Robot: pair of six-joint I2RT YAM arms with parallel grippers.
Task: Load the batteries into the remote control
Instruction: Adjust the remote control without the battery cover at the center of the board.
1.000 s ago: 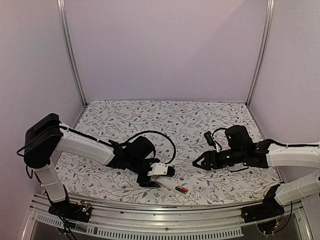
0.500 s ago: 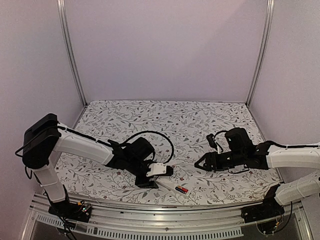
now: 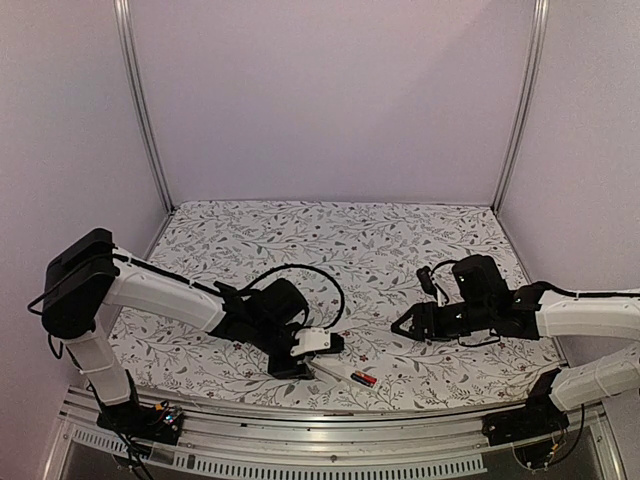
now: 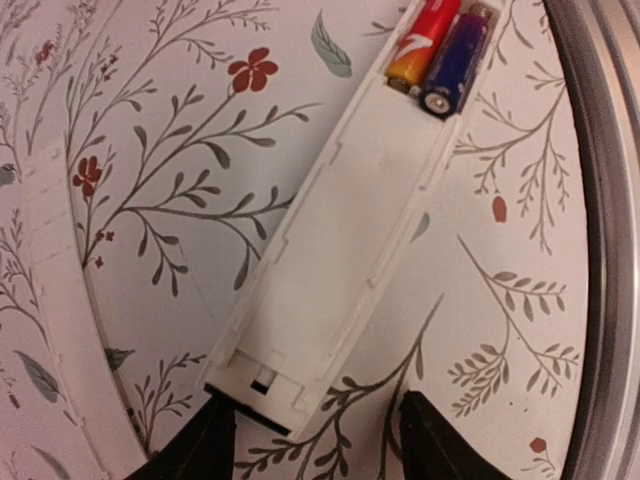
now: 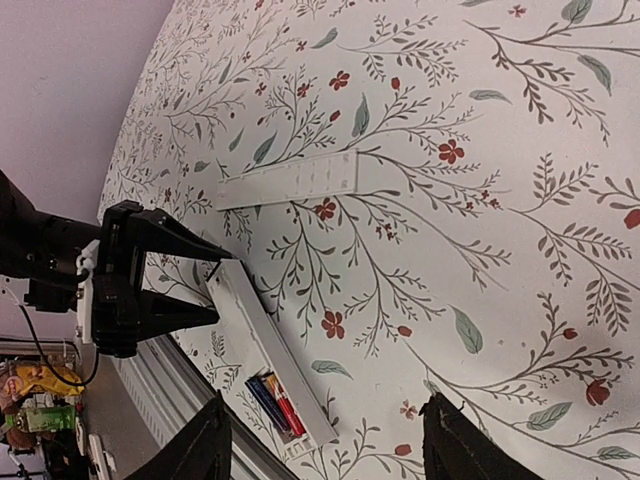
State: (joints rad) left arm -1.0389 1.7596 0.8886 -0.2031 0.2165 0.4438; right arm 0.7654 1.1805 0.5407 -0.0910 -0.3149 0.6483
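The white remote control (image 4: 340, 240) lies back-up on the floral table near the front edge, also in the top view (image 3: 336, 372). Two batteries (image 4: 440, 50), one red and yellow, one dark blue, sit side by side in the bay at its far end (image 5: 275, 400). My left gripper (image 4: 315, 440) is open and straddles the remote's near end. Its left finger (image 4: 190, 450) is against the corner and its right finger (image 4: 440, 440) stands apart. My right gripper (image 5: 330, 450) hangs open over bare table right of the remote (image 3: 405, 325), holding nothing.
A thin flat white cover strip (image 5: 290, 180) lies on the table beyond the remote, seen again along the left wrist view's left side (image 4: 60, 280). The metal front rail (image 4: 600, 200) runs close beside the remote's battery end.
The left jaws have narrowed around the remote's near end, and that gripper has eased a little left. The right gripper has drifted slightly right. The remote and batteries have not moved.
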